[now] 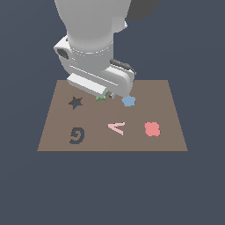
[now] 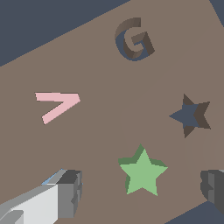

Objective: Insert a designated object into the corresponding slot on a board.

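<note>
Low over the far part of the brown board (image 1: 145,143), the gripper (image 1: 105,94) hangs with its jaws spread wide, one grey fingertip (image 2: 70,192) on each side of the green star piece (image 2: 142,171) and neither touching it in the wrist view. The star lies flat on the board's surface, between the two fingertips; in the exterior view only a sliver of green (image 1: 101,98) shows beneath the arm's white hand. The star-shaped slot (image 1: 75,102) sits just beside the piece, toward the exterior view's left, and it is open, with the dark ground visible through it. In the wrist view the slot (image 2: 190,116) lies close to the star piece but clearly apart from it, and the two stars are turned at different angles. The G-shaped cutout (image 1: 77,135) is on the near part of the board, on the exterior view's left. A pale pink angled piece (image 1: 117,128) lies flat near the middle of the board, and the pink clover-shaped piece (image 1: 152,128) rests to the exterior view's right of it. The blue pentagon piece (image 1: 128,101) lies just beside the gripper on the exterior view's right, partly tucked under the arm's housing.
</note>
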Motion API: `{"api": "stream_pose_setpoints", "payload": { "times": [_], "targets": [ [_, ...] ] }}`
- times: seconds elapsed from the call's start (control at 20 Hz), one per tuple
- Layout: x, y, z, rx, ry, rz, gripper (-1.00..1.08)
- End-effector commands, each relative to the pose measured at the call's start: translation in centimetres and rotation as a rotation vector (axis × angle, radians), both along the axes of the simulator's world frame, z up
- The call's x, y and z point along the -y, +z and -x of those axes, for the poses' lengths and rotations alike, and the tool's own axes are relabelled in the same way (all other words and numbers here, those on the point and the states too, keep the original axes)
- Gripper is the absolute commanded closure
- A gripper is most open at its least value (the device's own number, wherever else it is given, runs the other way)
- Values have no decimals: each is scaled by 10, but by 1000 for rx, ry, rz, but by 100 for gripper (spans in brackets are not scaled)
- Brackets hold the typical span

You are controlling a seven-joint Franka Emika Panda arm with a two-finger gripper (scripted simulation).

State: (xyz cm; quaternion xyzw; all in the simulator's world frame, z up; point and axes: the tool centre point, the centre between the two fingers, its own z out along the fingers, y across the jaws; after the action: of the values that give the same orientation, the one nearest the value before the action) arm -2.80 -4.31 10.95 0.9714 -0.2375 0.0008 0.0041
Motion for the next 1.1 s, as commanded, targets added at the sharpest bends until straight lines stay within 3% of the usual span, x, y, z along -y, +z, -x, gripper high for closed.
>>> {"api": "stream_pose_setpoints", "payload": {
  "times": [0.0,0.55,1.05],
  "targets": [
    [2,-13,7,1,-83,-1,-92],
    [3,-51,29,2,-320,-6,-92],
    [1,-59,33,1,-364,-7,-92]
  ]
}}
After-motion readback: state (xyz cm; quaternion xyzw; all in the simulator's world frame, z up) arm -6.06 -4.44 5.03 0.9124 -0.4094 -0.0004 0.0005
